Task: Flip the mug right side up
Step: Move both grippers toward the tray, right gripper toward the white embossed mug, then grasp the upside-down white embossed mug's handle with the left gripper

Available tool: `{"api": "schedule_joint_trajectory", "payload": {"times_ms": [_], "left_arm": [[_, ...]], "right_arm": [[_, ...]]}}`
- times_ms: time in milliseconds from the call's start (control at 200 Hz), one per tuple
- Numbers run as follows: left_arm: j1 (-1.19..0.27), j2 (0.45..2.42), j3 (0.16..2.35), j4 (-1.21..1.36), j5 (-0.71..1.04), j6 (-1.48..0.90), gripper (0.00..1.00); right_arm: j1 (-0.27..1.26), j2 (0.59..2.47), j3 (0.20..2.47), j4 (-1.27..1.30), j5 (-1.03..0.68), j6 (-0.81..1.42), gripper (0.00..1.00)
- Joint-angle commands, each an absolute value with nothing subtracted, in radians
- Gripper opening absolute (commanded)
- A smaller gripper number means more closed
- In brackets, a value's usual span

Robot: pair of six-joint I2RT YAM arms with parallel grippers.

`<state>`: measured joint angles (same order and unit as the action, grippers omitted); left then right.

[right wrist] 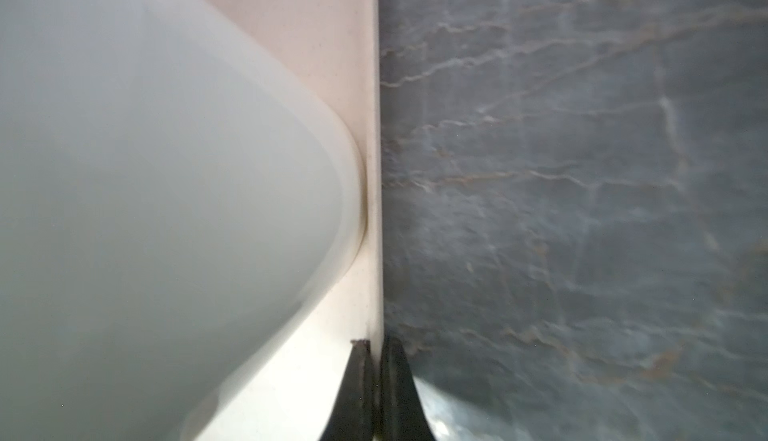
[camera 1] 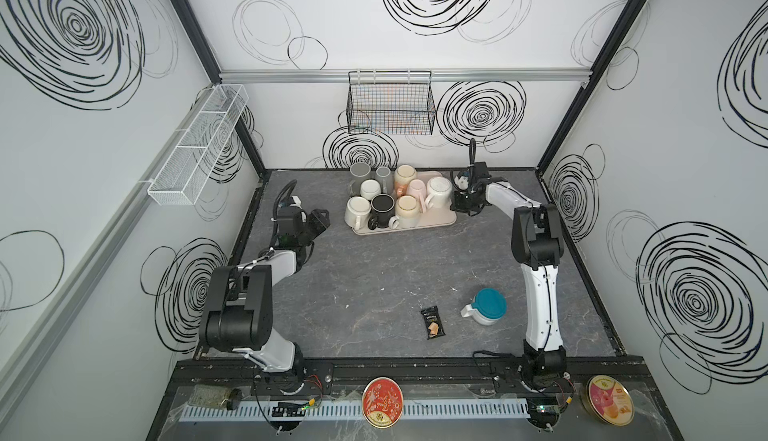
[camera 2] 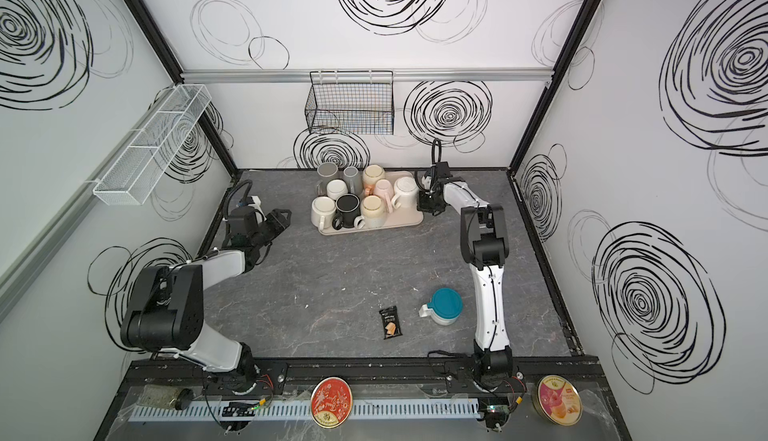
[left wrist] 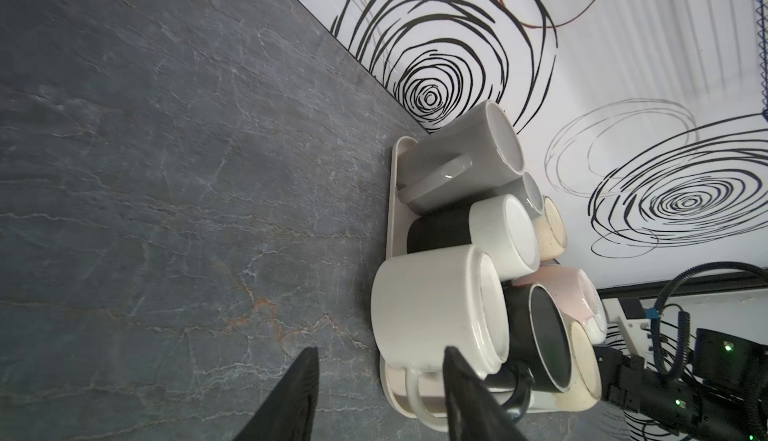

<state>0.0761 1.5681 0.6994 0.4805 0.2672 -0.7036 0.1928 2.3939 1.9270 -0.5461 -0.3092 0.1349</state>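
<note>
Your right pincer [right wrist: 372, 345] grips the tray [right wrist: 371, 168] by its rim, likely anchoring it; your left pincer [left wrist: 380, 355], half-open and empty, faces the nearest mug [left wrist: 428, 306].

I record both arms as one build: the left arm [camera 1: 237, 314] and right arm [camera 1: 540, 310] carry white link shells between black joint housings. Black corrugated cable [camera 1: 284, 188] loops off each wrist. The left gripper [camera 1: 323, 220] has black, tapered, textured fingers [left wrist: 291, 397].
</note>
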Motion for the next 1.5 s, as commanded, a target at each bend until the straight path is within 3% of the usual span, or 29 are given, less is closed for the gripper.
{"api": "schedule_joint_trajectory", "payload": {"times_ms": [0,610,946,1236,1496], "left_arm": [[0.099,1.525,0.684,0.461,0.253,-0.671,0.51],[0.13,1.421,0.68,0.365,0.265,-0.587,0.51],[0.073,1.393,0.732,0.26,0.248,-0.486,0.52],[-0.07,1.421,0.844,0.147,0.171,-0.318,0.55],[-0.241,1.544,1.033,0.012,0.052,-0.108,0.58]], "right_arm": [[0.3,2.442,1.99,-0.566,-0.448,0.152,0.0],[0.521,2.582,2.203,-0.471,-0.525,0.267,0.0],[0.561,2.553,2.202,-0.415,-0.513,0.337,0.0],[0.54,2.362,2.028,-0.294,-0.428,0.362,0.29],[0.505,2.182,1.795,-0.17,-0.406,0.396,0.33]]}}
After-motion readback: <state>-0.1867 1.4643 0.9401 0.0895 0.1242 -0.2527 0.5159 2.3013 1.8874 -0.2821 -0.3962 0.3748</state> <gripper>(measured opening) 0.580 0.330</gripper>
